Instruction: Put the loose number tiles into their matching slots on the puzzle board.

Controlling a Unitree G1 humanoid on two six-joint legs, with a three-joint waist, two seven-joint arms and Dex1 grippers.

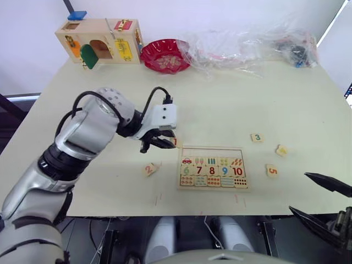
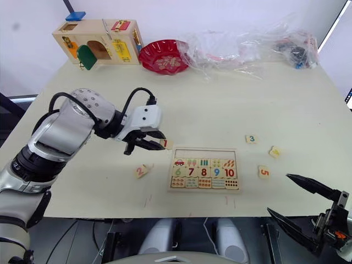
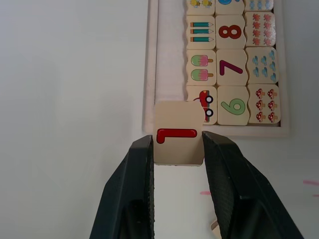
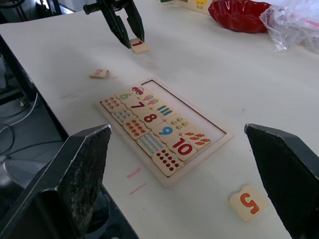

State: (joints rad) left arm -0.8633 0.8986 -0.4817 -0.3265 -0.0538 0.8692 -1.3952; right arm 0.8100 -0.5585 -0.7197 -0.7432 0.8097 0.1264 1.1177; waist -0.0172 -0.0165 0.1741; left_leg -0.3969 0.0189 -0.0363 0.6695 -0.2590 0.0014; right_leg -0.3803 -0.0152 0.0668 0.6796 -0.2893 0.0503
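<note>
Spanning the table (image 1: 231, 104), a pale surface carries the puzzle board (image 1: 213, 168), its top-row slots (image 1: 212, 152) bare. At the board's far-left corner, the left gripper (image 3: 177, 149) pinches the 1 tile (image 3: 178, 133), pale wood with a red digit. The right gripper (image 2: 300, 201) hangs spread, well apart. Tiles 2 (image 1: 149, 169), 3 (image 1: 256, 137), 4 (image 1: 281, 150) and 5 (image 1: 271, 170) lie loose. Likely risk: the tile catches the raised frame and tilts, or lands turned, since the grip holds only its edges.
</note>
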